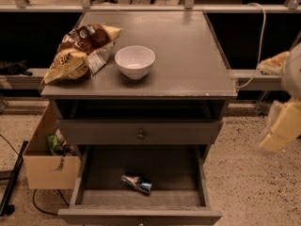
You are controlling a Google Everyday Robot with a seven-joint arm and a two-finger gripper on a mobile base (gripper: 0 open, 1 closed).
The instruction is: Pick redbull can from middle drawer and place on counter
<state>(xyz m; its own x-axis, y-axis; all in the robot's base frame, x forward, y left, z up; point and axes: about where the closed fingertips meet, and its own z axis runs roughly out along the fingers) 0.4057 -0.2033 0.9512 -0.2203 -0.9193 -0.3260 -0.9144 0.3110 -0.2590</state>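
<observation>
The redbull can (136, 183) lies on its side in the open middle drawer (96, 171), near the middle of its bare grey tray. The counter (188, 55) is the grey top of the cabinet. My gripper (281, 126) shows as a blurred white and yellowish shape at the right edge of the view. It is to the right of the cabinet, at about the height of the counter's front edge, well apart from the can.
A white bowl (135, 61) and crumpled chip bags (80, 51) sit on the left half of the counter. A shut drawer front with a round knob (140, 134) is above the open drawer. A cardboard box (47, 164) stands on the floor at the left.
</observation>
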